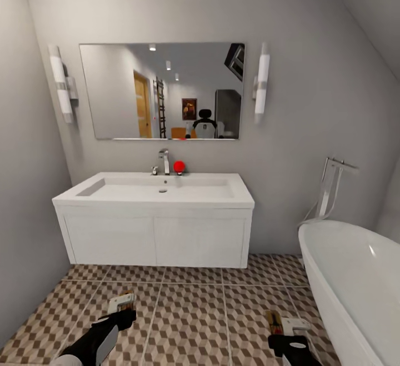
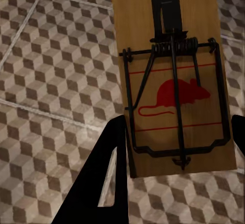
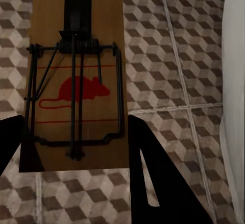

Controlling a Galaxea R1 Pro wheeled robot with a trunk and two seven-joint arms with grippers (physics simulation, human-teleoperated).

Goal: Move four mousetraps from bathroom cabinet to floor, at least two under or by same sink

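Observation:
My left gripper [image 1: 121, 307] is shut on a tan wooden mousetrap [image 2: 176, 81] with a red mouse print and black wire, held flat above the cube-patterned bathroom floor [image 1: 189, 310]. The trap lies between the black fingers [image 2: 109, 183]. My right gripper [image 1: 286, 330] is shut on a second mousetrap [image 3: 76, 86], also over the tiles, close to the bathtub. In the head view both traps [image 1: 122, 301] [image 1: 274, 321] sit low in the picture, a short way in front of the white sink [image 1: 161, 188]. The cabinet is in view.
The white basin unit [image 1: 155, 238] hangs on the far wall with a gap to the floor beneath it. A faucet [image 1: 164, 161] and a red ball [image 1: 179, 166] sit on it. A white bathtub [image 1: 355, 277] stands at the right; a wall closes the left.

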